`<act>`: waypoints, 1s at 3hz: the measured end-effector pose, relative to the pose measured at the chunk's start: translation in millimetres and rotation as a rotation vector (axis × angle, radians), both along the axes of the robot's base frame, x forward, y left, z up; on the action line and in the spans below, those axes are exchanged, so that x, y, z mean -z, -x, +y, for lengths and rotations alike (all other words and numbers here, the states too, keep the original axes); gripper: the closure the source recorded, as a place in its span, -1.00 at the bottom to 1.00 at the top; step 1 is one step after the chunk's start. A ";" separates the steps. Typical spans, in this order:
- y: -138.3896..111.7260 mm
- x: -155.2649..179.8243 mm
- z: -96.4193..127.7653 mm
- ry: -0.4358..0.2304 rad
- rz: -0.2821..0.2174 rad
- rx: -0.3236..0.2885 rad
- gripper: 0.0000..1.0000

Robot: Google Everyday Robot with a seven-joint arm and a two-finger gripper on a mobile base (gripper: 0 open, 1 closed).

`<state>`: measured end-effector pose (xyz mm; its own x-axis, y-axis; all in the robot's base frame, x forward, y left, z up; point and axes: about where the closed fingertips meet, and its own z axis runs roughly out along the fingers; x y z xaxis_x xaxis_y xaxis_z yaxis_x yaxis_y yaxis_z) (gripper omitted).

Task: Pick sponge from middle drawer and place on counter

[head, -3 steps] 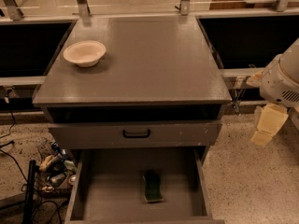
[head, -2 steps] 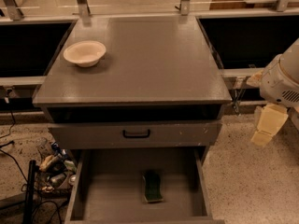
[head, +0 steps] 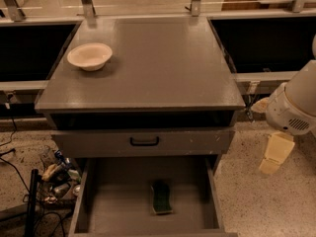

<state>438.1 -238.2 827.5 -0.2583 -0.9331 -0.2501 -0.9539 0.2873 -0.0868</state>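
Speckled floor [head: 256, 201] beneath hand [head: 269, 165], right of counter [head: 148, 63], well apart from sponge [head: 161, 197]

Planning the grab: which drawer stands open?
The middle drawer, holding the sponge; the handled drawer front above is shut. The claw hangs right of the counter.

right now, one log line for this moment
sponge: in open drawer | gripper: right of counter, away from sponge | bowl: on counter
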 end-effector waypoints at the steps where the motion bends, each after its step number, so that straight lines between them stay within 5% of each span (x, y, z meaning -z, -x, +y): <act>1: 6.5 19.3 0.7 -0.022 0.036 -0.004 -1.00; 2: 15.4 46.1 2.1 -0.029 0.095 -0.038 -1.00; 3: 13.2 52.4 6.3 -0.042 0.093 -0.034 -1.00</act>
<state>424.9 -231.9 775.1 -0.2503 -0.9308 -0.2662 -0.9666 0.2560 0.0137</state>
